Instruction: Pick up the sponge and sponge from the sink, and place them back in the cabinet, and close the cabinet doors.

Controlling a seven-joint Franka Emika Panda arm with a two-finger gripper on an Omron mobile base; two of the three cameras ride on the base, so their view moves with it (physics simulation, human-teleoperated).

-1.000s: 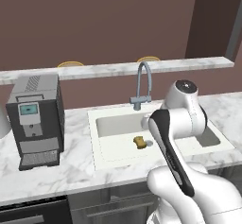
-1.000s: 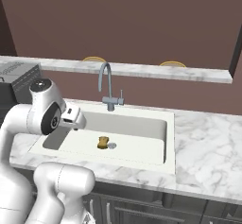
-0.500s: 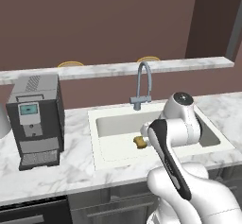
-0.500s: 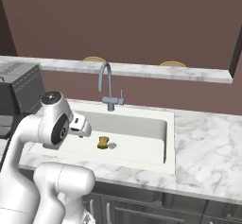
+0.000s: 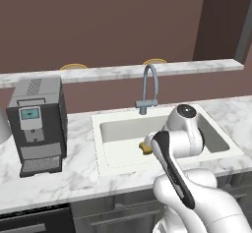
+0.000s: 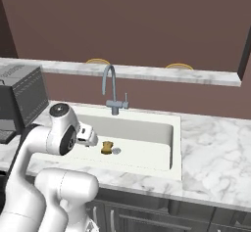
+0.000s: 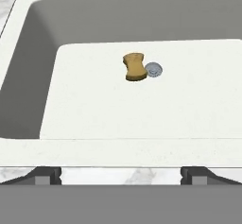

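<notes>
Your gripper (image 7: pixel 121 173) has its jaws spread wide, nothing between them and nothing touching either fingertip. Both dark fingertips (image 7: pixel 46 175) sit at the bottom of the hand view, over the near rim of the sink (image 7: pixel 28 43).

The golden-tan sponge (image 7: pixel 134 66) lies flat on the basin floor, ahead of the hand and roughly on its centreline, a shade toward the right finger's side. It is well apart from the tips, with bare white basin floor between. The round grey drain (image 7: pixel 153 69) sits just beside the sponge on its right, touching or nearly so; you can't tell which from here.

In the right base view the gripper (image 6: pixel 88 136) hangs over the left part of the basin, with the sponge (image 6: pixel 107 148) just beyond it and lower. In the left base view the sponge (image 5: pixel 145 148) peeks out from behind the arm's wrist. The faucet (image 6: pixel 112 90) stands at the far rim, past the sponge from the hand.
</notes>
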